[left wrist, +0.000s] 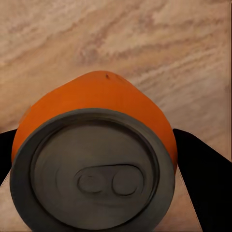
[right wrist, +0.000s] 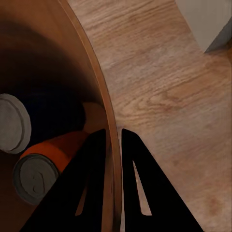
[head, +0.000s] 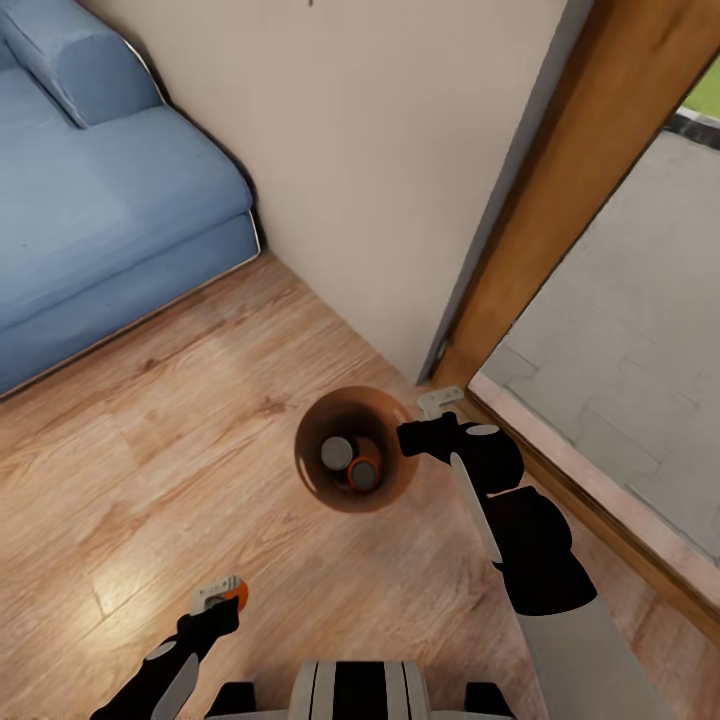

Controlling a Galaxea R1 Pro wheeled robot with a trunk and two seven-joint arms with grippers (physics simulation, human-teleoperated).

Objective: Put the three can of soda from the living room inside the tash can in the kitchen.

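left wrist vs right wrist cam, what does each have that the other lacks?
Left wrist only: an orange soda can, grey top toward the camera, between the left gripper's dark fingers.

Right wrist only: the right gripper clamped on the trash can's brown rim, one finger inside and one outside; inside it, a dark blue can and a second orange can; a pale wall corner.

Both: the light wood floor.
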